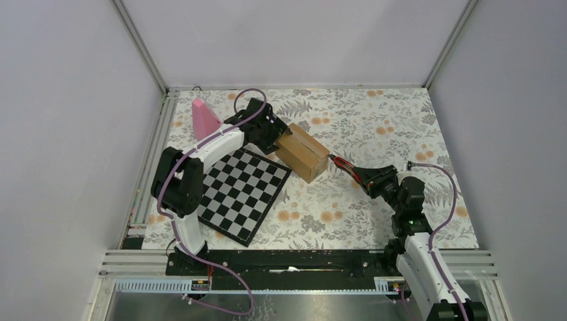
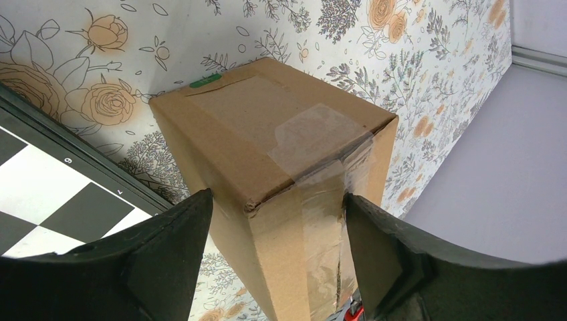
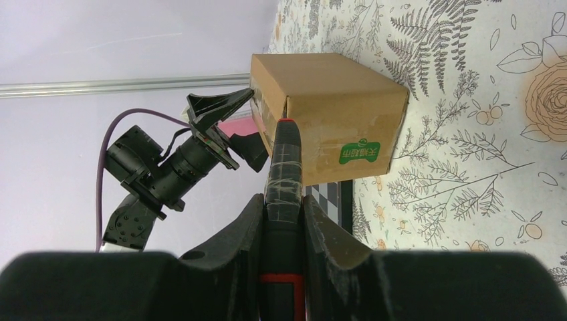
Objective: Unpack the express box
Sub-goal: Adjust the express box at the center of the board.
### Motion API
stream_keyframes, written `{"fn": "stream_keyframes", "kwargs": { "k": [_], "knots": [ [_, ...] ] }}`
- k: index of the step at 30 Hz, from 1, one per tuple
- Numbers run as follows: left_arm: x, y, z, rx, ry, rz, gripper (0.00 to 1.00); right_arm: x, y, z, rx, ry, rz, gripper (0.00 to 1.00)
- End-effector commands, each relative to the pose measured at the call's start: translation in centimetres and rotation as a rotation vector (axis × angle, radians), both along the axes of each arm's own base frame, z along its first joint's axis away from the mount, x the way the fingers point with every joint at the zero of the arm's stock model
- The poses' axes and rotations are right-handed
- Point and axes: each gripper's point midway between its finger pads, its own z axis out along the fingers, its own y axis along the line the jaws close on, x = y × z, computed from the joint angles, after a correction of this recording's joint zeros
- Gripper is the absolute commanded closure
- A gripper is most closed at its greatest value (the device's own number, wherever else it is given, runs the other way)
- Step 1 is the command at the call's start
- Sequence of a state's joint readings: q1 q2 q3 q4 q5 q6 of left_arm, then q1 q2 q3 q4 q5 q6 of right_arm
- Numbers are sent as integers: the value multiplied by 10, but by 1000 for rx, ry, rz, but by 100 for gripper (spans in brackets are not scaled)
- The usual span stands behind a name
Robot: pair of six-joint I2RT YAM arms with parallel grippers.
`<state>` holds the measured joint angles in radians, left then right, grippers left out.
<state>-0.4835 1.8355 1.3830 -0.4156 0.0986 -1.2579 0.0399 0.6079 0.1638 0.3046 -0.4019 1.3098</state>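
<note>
The top external view showed the express box (image 1: pixel 304 152) lying on the flowery cloth (image 1: pixel 374 120), just beside the far corner of the chessboard (image 1: pixel 241 194). A pink cone (image 1: pixel 204 117) stood behind, near the left arm.

The left gripper (image 1: pixel 271 137) was at the box's left end. In the left wrist view its two fingers (image 2: pixel 167 261) were apart, one on each side of the box, with the taped end between them. I think it was there to keep the box from sliding. I could not tell if the fingers pressed on the cardboard.

The right gripper (image 1: pixel 368 179) was squeezed tight on a black and red tool (image 3: pixel 284 174), likely a cutter. In the right wrist view the tool's tip was right at the box's edge, next to the side with the green sticker (image 3: pixel 359 152). That looked like a good spot to start cutting the tape.

The box was closed, with tape over its seams, so nothing was unpacked yet.
</note>
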Motion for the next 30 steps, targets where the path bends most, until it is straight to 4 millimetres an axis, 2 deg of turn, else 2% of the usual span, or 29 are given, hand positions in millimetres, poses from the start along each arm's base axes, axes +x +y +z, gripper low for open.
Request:
{"fn": "stream_keyframes", "kwargs": {
  "k": [1, 30],
  "knots": [
    [0, -5, 23, -43, -44, -10, 26, 5, -1, 17, 20, -72, -15, 100],
    [-1, -7, 19, -48, -34, -13, 26, 6, 5, 14, 56, -69, 24, 100]
  ]
}}
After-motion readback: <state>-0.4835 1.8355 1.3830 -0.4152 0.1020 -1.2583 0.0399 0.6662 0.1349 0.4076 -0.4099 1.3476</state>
